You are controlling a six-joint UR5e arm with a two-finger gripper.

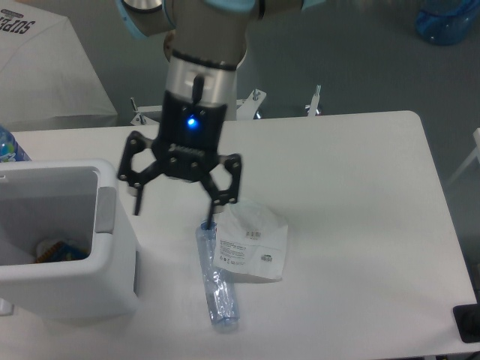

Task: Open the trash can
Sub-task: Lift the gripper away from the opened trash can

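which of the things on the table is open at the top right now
The trash can at the left edge: its top is open and you can see inside. The clear plastic bottle and the white packet just lie flat on the table.

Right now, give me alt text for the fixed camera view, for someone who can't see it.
A white trash can stands open at the table's left edge, with some colourful litter visible inside. The robot's hand hangs open just to its right, holding nothing, above a clear plastic bottle lying beside a white packet on the white table.
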